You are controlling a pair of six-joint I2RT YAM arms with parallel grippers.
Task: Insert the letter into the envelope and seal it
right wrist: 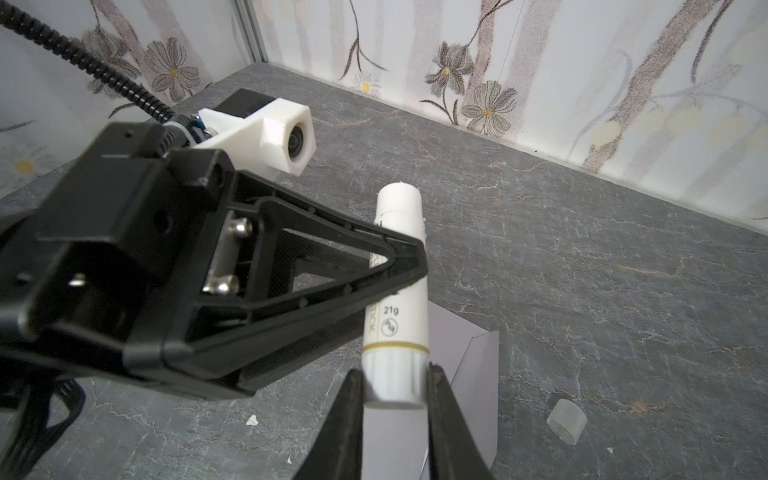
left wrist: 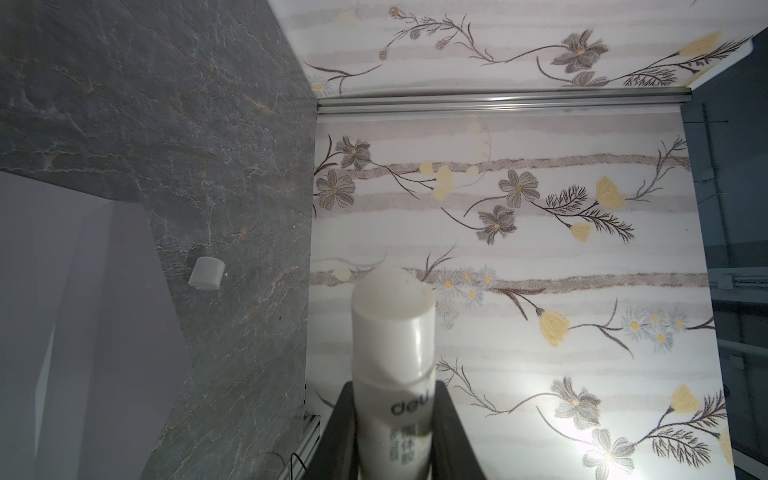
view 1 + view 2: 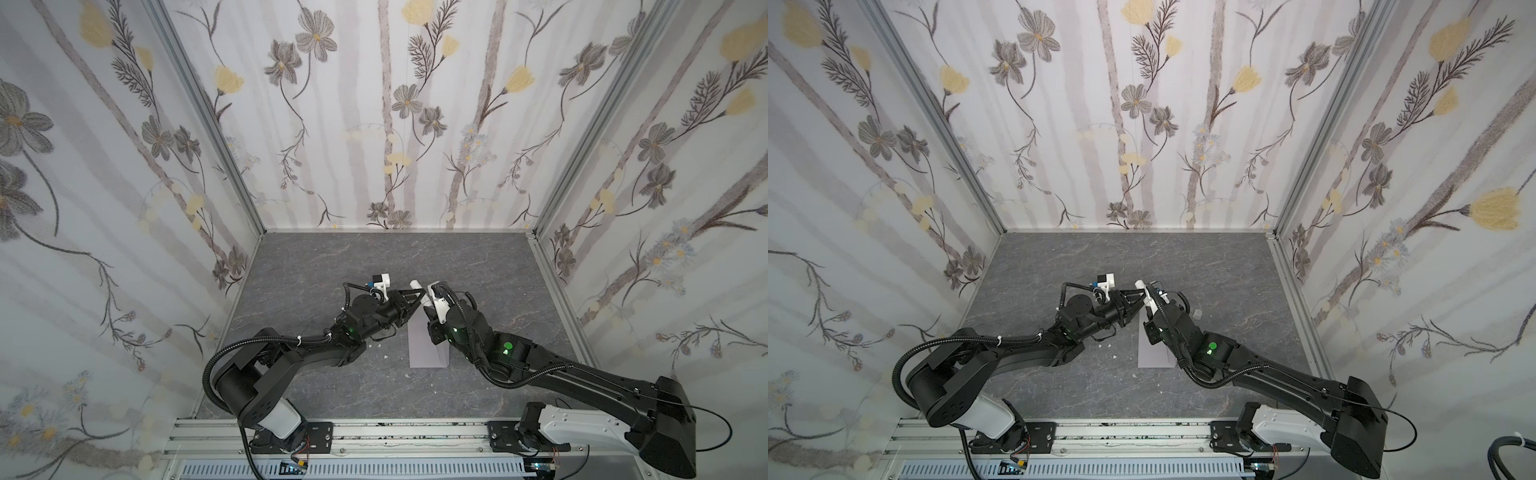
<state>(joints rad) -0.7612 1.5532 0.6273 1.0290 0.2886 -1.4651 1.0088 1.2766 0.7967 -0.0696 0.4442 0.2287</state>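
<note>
White glue stick [image 1: 397,324], uncapped, clamped mid-body by left gripper [image 1: 415,259]. Right gripper [image 1: 392,376] is pinched narrow on its base end. Clear cap [image 1: 567,422] lies on table [image 1: 582,270] off right gripper's side. Grey-lavender envelope [image 1: 469,374] lies flat beneath both grippers. Letter not visible, probably inside. Risk: two grips fighting could twist the tube loose or drop it. Nothing pins the envelope, so dragging glue may slide it.

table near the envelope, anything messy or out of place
Yes. Small white crumbs lie scattered on the table left of the envelope. The cap of the glue stick sits loose on the table to the envelope's right.
</note>
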